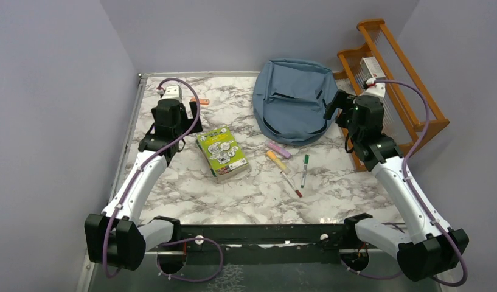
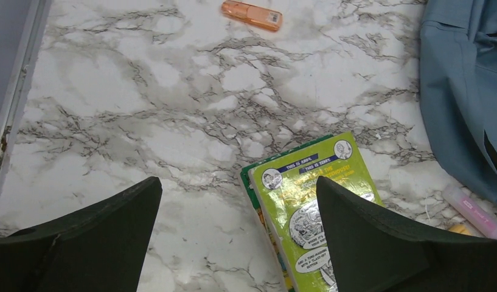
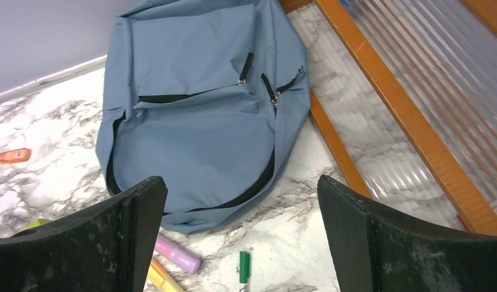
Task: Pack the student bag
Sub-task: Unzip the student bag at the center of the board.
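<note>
The left jaws stand wide apart with nothing between them. Their fingers (image 2: 87, 243) are dark, matte wedges, hanging over bare marble-patterned surface (image 1: 191, 188), which is white with grey veining and looks smooth. Just past the right-hand finger lies a book (image 2: 312, 201) with a glossy lime-green cover printed with cartoon figures. It is rectangular and lies flat, turned at an angle to the surface's edges. Farther off, near the far edge, is a small flat orange bar (image 2: 252, 14) with rounded ends; what it is cannot be told.

The right jaws are also spread wide and hold nothing. Their black fingers (image 3: 404, 243) look scuffed and dusty. Below and ahead of them is the bag (image 3: 197, 121), made of soft slate-blue cloth with a rounded outline. It lies flat on the far part of the surface, right of the middle, front pocket up, with dark zips curving along its sides. Its right flank is just beside a rack (image 1: 410, 91) of orange-brown wooden rails over a ribbed, translucent panel.

Near the bag's near edge lie a stubby pink marker (image 1: 280, 149) and a yellow one (image 1: 276, 160), close together. A slim green pen (image 1: 305, 170) and a slim red-tipped pen (image 1: 291, 184) lie a little nearer the arms.
</note>
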Available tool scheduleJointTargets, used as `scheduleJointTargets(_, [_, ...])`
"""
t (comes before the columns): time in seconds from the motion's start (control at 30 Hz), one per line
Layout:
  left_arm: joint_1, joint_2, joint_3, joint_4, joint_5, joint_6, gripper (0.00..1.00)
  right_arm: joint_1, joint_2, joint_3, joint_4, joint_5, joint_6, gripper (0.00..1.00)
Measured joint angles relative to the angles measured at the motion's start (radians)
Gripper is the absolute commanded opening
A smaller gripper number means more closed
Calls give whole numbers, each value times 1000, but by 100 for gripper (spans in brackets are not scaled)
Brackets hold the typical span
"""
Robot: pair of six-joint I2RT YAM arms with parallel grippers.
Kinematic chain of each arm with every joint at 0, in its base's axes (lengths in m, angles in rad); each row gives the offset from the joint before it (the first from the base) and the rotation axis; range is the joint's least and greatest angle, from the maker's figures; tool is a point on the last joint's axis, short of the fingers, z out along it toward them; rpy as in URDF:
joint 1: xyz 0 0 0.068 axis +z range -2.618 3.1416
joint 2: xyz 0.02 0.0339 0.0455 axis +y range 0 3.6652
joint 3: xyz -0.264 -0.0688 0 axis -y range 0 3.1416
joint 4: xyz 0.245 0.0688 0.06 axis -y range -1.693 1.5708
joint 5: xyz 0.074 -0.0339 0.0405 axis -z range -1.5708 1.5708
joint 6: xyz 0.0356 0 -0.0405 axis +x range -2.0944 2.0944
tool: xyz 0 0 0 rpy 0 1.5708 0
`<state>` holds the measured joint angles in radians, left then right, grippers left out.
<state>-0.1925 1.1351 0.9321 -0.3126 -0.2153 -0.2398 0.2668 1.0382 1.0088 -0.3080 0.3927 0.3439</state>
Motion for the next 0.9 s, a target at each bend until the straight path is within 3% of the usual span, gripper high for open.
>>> scheduleJointTargets(0.37, [9,34,39,29,86,23,99,-20,50,43,-1,-91,-6,100])
scheduleJointTargets(0.67, [12,30,21,88,99,14,99,-21,221,154,-44,-204,-87,100])
scheduleJointTargets(0.9, [15,13,-71,150,107,-18,99,-20,362,212,-71,-387,-181,100])
